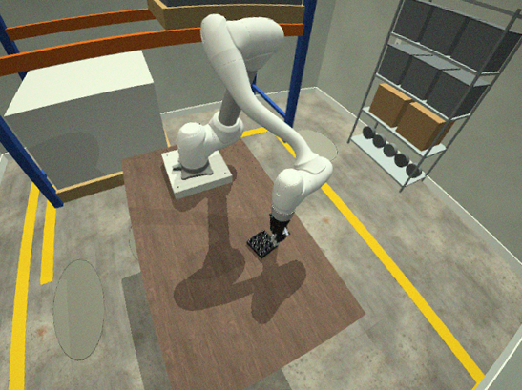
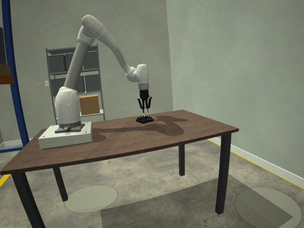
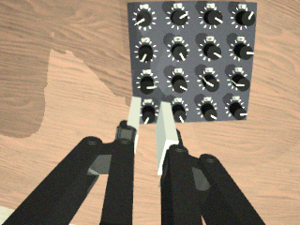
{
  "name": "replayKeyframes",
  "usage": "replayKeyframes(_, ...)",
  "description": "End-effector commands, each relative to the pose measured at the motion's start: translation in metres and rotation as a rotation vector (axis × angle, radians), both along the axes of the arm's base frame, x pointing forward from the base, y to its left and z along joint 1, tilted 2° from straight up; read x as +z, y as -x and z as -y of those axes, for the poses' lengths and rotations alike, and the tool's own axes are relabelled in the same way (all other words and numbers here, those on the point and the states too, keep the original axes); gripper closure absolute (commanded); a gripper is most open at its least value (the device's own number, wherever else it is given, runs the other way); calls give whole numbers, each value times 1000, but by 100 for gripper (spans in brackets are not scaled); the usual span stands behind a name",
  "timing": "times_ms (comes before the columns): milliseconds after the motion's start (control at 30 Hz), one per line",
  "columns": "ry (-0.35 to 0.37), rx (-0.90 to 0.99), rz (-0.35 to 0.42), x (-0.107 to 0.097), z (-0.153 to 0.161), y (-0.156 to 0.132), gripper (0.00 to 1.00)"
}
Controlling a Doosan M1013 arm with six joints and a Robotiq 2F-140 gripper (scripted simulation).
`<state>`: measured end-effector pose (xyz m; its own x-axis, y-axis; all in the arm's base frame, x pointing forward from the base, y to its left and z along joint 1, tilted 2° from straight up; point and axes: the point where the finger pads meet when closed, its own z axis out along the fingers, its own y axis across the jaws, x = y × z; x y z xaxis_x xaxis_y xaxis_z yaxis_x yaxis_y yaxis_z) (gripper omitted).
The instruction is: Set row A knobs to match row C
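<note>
The black knob box stands on the table. In the wrist view the names lie above the knobs, so row A is at the bottom. A1 points right, A2 and A3 lower right, A4 lower left. C1 points right, C2 and C3 lower right, C4 lower left. My gripper is open a little and empty, its tips near A4 and partly hiding the rear edge. The socket is not visible.
The wooden table carries the arm's white base. Rows B and D stand close around the other rows. Arm shadows fall across the table.
</note>
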<state>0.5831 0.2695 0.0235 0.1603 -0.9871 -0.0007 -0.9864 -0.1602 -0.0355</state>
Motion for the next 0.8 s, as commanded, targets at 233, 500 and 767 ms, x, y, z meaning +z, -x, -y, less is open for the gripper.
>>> replayKeyframes(233, 0, 0, 0, 13, 0, 0, 88)
replayKeyframes(500, 0, 0, 0, 30, 0, 1, 88)
replayKeyframes(767, 0, 0, 0, 38, 0, 1, 88)
